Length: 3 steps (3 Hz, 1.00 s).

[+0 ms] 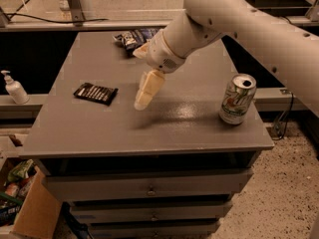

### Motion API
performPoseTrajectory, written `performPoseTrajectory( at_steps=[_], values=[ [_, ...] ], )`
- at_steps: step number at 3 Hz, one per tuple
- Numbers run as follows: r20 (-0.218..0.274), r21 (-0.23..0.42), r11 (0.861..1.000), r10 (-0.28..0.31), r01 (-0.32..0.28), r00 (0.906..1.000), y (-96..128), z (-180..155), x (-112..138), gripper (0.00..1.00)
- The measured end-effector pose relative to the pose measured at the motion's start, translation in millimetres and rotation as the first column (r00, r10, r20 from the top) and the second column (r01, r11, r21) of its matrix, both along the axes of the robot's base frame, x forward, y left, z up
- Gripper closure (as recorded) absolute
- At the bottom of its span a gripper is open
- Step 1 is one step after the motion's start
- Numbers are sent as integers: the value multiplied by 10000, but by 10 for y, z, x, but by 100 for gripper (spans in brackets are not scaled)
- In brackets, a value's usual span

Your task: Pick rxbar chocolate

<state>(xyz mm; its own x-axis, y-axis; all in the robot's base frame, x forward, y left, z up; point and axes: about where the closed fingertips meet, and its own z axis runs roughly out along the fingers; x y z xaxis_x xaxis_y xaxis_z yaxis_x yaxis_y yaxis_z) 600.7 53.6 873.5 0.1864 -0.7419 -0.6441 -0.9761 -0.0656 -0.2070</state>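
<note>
Claw (142, 102) hangs near the rxbar chocolate (95, 93), apart; open; arm partly hides the snack bag (130, 37)

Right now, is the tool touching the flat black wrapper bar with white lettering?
No: the tool hovers over the grey tabletop beside the flat black wrapper bar, with bare surface between them.
</note>
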Motion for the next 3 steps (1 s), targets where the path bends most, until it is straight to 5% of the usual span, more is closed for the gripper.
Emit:
performPoseTrajectory(
  at_steps=[3],
  values=[
    [-206,244,9992,328,-323,9992,597,-367,192,0]
  ],
)
